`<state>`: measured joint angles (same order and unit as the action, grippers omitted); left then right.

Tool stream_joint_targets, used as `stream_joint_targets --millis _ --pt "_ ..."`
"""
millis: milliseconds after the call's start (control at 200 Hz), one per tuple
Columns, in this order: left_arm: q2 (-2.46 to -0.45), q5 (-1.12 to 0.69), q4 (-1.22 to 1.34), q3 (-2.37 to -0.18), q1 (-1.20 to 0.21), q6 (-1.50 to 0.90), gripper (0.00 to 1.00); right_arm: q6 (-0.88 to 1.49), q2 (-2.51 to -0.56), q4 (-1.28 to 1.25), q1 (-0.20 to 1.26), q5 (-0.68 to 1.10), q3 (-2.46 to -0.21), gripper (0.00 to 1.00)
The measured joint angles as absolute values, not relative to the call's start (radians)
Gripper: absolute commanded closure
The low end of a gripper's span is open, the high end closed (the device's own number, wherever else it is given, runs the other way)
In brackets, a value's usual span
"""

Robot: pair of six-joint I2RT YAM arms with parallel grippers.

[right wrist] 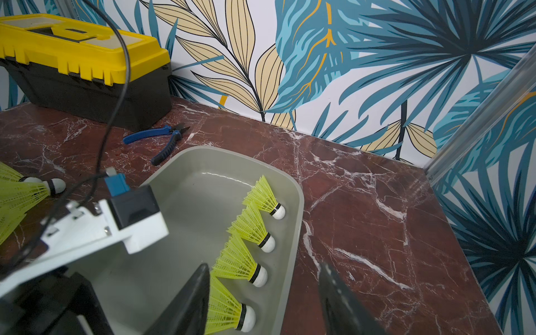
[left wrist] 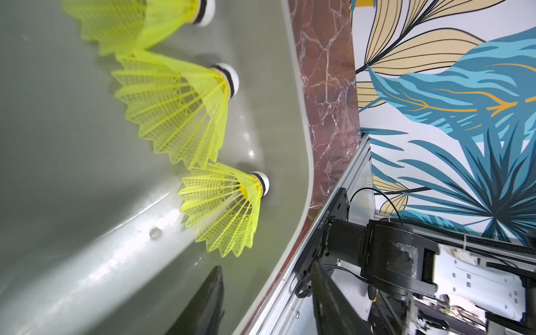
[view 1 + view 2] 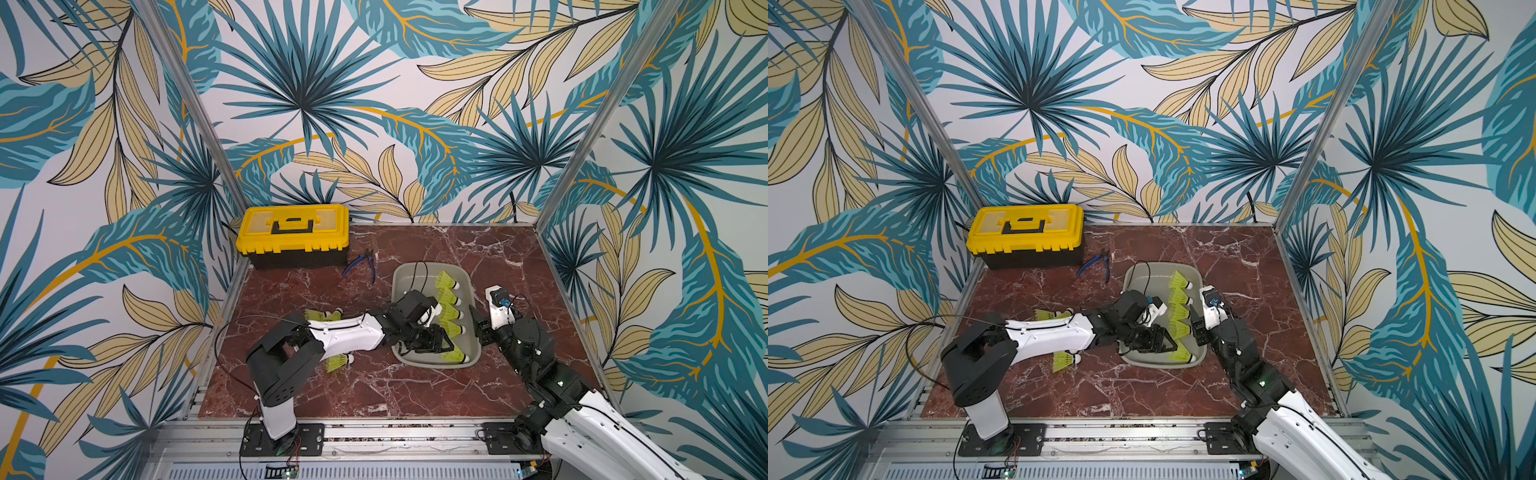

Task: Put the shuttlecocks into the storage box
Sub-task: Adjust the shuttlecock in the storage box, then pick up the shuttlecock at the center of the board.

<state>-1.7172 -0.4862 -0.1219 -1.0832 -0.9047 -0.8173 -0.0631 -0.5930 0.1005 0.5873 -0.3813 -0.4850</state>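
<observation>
Left wrist view first: my left fingers (image 2: 206,298) are spread with nothing between them, low over the floor of the box (image 2: 72,174) at its near end. Just ahead of them a shuttlecock (image 2: 226,208) lies on its side, white tip toward the right wall, and neither finger touches it. I judge this to be the release.

To finish it cleanly I'd keep the fingers spread and lift straight up until the tips clear the rim. Only then would I swing left. The mesh skirt touches its neighbour's, so a sideways drag could snag it and shove the whole line.

My right fingers (image 1: 185,301) are also spread and empty, straddling the box's right rim. One is above the row inside, the other over the surface (image 3: 374,386) outside. The two wrists sit near each other, so I'd hold the right arm where it is while the left one rises.

Both top views show five shuttlecocks in the box, lined along its right wall. At least three more wait on the surface left of the box, partly hidden by my left arm. Two lie farther back (image 3: 320,314) and at least one nearer (image 3: 337,362).

The toolbox (image 3: 293,232) and pliers (image 3: 361,266) sit at the far left, well out of the way.
</observation>
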Motion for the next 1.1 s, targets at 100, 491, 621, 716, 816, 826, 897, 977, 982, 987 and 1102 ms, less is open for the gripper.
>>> stream_joint_targets --millis 100,491,621,716,816,826,897,977,982,987,1102 --pt "-1.624 -0.436 -0.165 -1.08 -0.867 -0.784 0.49 -0.06 -0.591 0.104 0.587 -0.381 -0.485 0.4" --pt "-1.293 -0.18 -0.369 -0.93 -0.604 -0.681 0.47 -0.019 -0.596 0.113 0.587 -0.381 -0.485 0.4" --pt "-1.211 -0.081 -0.425 -0.877 -0.524 -0.656 0.43 0.001 -0.612 0.133 0.587 -0.381 -0.492 0.4" --pt "-1.162 -0.01 -0.448 -0.841 -0.471 -0.643 0.41 0.01 -0.62 0.142 0.587 -0.381 -0.493 0.4" --pt "-1.125 0.028 -0.454 -0.8 -0.409 -0.643 0.41 0.015 -0.622 0.149 0.587 -0.381 -0.494 0.4" --pt "-1.122 0.03 -0.454 -0.795 -0.403 -0.643 0.41 0.015 -0.622 0.149 0.587 -0.381 -0.494 0.4" --pt "-1.106 0.043 -0.453 -0.767 -0.369 -0.657 0.41 0.015 -0.624 0.152 0.587 -0.381 -0.494 0.4" --pt "-1.098 0.05 -0.44 -0.735 -0.35 -0.682 0.42 0.016 -0.625 0.153 0.587 -0.381 -0.494 0.4" --pt "-1.098 0.049 -0.439 -0.734 -0.349 -0.684 0.42 0.016 -0.625 0.152 0.587 -0.381 -0.494 0.4" --pt "-1.098 0.049 -0.437 -0.73 -0.348 -0.69 0.42 0.016 -0.625 0.152 0.587 -0.381 -0.494 0.4" --pt "-1.103 0.029 -0.395 -0.68 -0.33 -0.737 0.45 0.017 -0.631 0.153 0.587 -0.381 -0.494 0.4"
